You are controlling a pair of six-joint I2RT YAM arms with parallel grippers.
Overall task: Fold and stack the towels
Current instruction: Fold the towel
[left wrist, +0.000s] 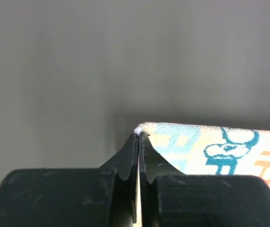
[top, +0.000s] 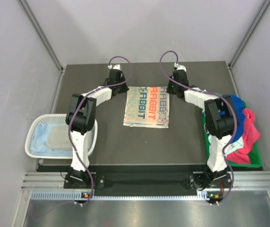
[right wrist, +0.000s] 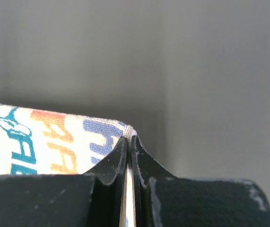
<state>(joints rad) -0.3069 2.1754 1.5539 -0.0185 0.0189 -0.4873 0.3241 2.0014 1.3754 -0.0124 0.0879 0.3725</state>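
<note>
Your left gripper point(left wrist: 139, 134) and right gripper point(right wrist: 129, 137) each pinch a far corner of the printed towel point(top: 147, 106); the rest lies flat toward the near desk point(top: 111, 146) edge

1. The dark grey table top point(top: 144, 142) lies bare between its near edge and the white terry printed towel point(top: 147, 106) with teal and orange lettering. This is the widest open lane.
2. The printed towel's far corners are taken: the left gripper point(left wrist: 139, 136) and right gripper point(right wrist: 129, 138) each pinch one, and both arms slant in along the flanks.
3. Behind them a bare strip runs to the grey back wall point(top: 144, 33).
4. Left: a white plastic mesh basket point(top: 30, 142) holding folded pale towels point(top: 54, 138) sits beside the left arm.
5. Right: a green plastic tray point(top: 257, 158) heaped with royal blue and pink towels point(top: 248, 125) crowds the right arm.
</note>
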